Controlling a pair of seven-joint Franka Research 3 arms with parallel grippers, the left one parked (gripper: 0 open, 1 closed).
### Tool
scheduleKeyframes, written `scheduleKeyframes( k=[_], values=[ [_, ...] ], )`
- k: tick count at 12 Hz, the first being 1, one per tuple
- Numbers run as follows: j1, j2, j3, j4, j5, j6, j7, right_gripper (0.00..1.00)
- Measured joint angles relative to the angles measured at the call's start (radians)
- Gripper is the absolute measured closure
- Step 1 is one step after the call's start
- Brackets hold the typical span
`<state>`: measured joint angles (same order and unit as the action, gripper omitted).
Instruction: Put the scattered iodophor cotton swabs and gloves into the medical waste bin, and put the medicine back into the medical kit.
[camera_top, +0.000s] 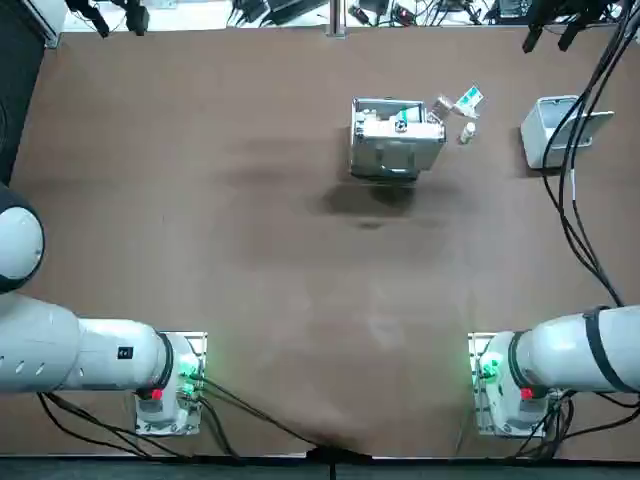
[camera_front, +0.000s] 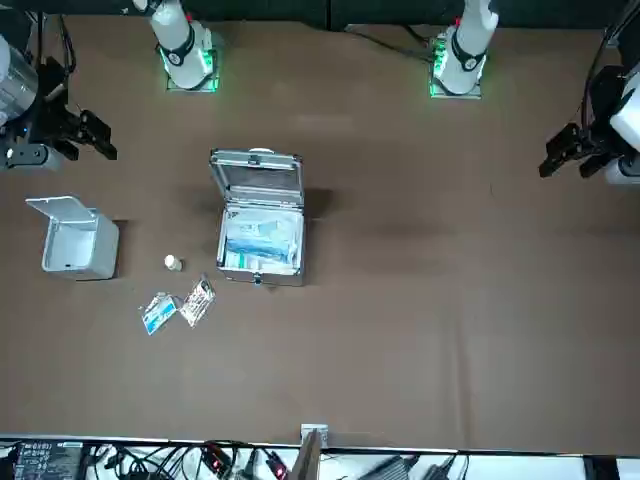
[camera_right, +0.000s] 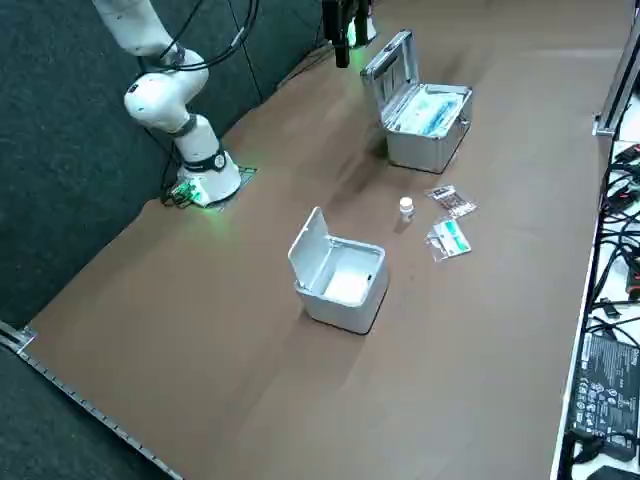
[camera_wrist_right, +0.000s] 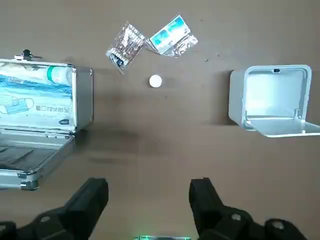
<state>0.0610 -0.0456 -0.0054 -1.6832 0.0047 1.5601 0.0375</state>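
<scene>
My right gripper (camera_wrist_right: 149, 196) hangs high above the table, open, with nothing between its fingers. In the right wrist view, below it lie a clear packet of brown cotton swabs (camera_wrist_right: 125, 47), a blue-and-white glove packet (camera_wrist_right: 172, 37) touching it, and a small white medicine bottle (camera_wrist_right: 155, 81). The open silver medical kit (camera_wrist_right: 37, 100) holds blue-printed packs. On the bottle's other side stands the white waste bin (camera_wrist_right: 272, 105), lid up. From the front, the gripper (camera_front: 62, 140) sits above and behind the bin (camera_front: 75, 240), with the bottle (camera_front: 173, 263) and the swab packet (camera_front: 197, 300) between the bin and the kit (camera_front: 260, 220).
In the top view, the kit (camera_top: 397, 138), both packets and the bin (camera_top: 553, 130) are spread over the right half of the brown table. Black cables (camera_top: 575, 200) run from the right arm over the table's right edge. A wide stretch of bare table lies between the arm bases and the kit.
</scene>
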Motion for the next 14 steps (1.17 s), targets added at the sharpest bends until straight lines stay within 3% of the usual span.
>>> scheduleKeyframes(
  k=[7, 9, 10, 14],
  values=[
    [0.001, 0.027, 0.002, 0.018, 0.0, 0.006, -0.003, 0.0],
    [0.004, 0.078, 0.006, 0.053, 0.0, 0.029, -0.003, 0.0],
    [0.007, 0.139, 0.011, 0.085, 0.0, 0.101, -0.011, 0.0],
    [0.042, 0.256, 0.021, 0.101, 0.0, 0.224, -0.132, 0.0]
  ],
)
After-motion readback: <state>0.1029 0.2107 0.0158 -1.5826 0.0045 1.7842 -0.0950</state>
